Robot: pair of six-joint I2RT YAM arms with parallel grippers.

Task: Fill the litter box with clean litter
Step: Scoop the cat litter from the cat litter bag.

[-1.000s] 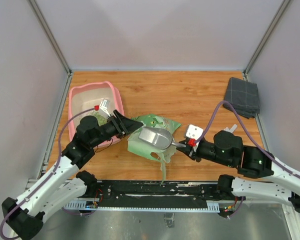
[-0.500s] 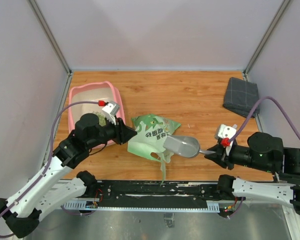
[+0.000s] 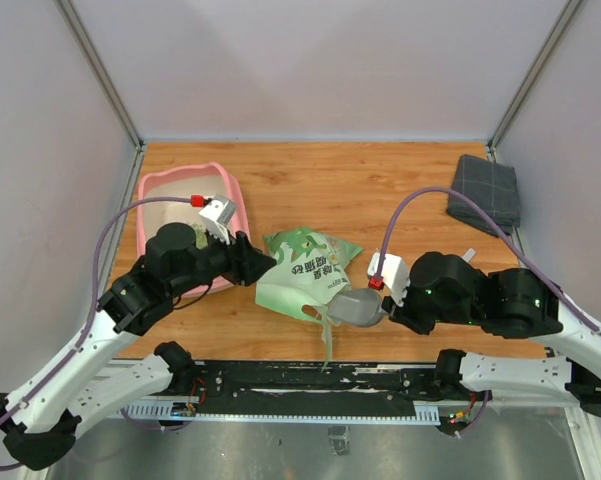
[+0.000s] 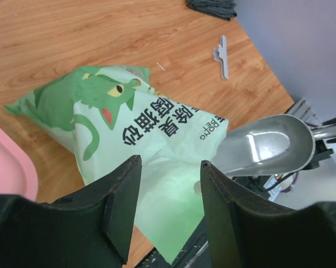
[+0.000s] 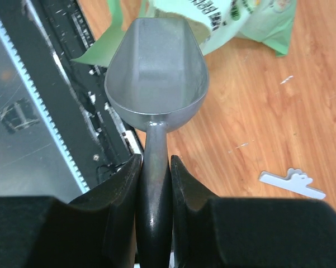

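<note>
The pink litter box sat at the back left of the wooden bench, its near end covered by the left arm. A little greenish litter inside could be made out from above.

A light green printed bag lay flat on the bench just right of the litter box, its torn mouth turned toward the near edge. The left fingers hung over the bag, moderately apart, with nothing between them; the bag's plain pale green part showed through the gap.

The right fingers were pinched narrow around the handle of a grey metal scoop. The scoop pointed at the bag, the front lip of its bowl right at the torn mouth, above the wooden bench. In the right wrist view the bowl showed only bare metal.

A small white plastic piece lay on the bench to the right of the bag, well apart from it. A folded grey cloth rested in the far right corner.
</note>
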